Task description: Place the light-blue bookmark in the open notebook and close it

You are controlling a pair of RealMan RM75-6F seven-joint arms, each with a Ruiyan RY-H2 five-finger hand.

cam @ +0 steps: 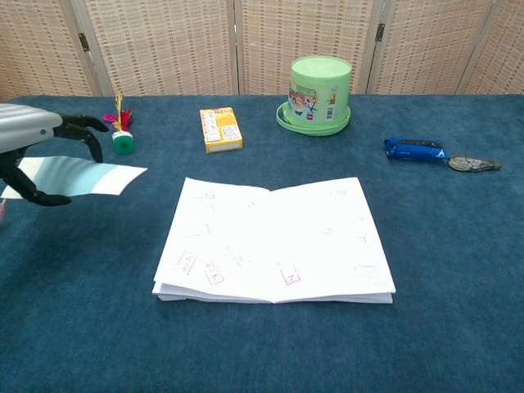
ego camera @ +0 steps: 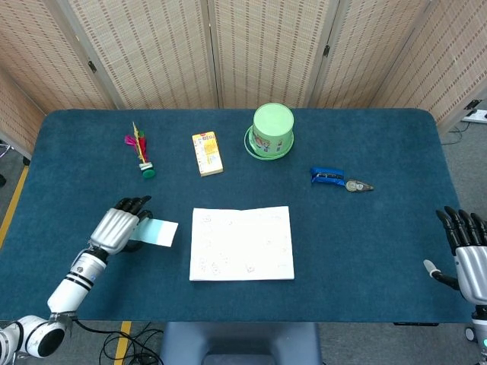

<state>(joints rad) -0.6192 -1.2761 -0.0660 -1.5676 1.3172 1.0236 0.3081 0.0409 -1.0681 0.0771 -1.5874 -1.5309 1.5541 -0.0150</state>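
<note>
Hovering left of the open notebook (cam: pixel 273 239), the light-blue bookmark (cam: pixel 78 178) sits pinched in the left hand (cam: pixel 37 160), lifted off the table (ego camera: pixel 365 243). Carrying it level and rightward onto the spread pages, near the centre fold, looks best. Bare cloth between them leaves free passage. At the near right edge, the right hand (ego camera: pixel 468 255) holds nothing, fingers straight.

A staged test room or lab rather than a home: a tabletop (ego camera: pixel 380 236) covered in dark blue felt stands before folding woven screens (ego camera: pixel 266 49) along the far side, with bare grey floor (ego camera: pixel 464 148) and cables (ego camera: pixel 137 334) at the edges
</note>
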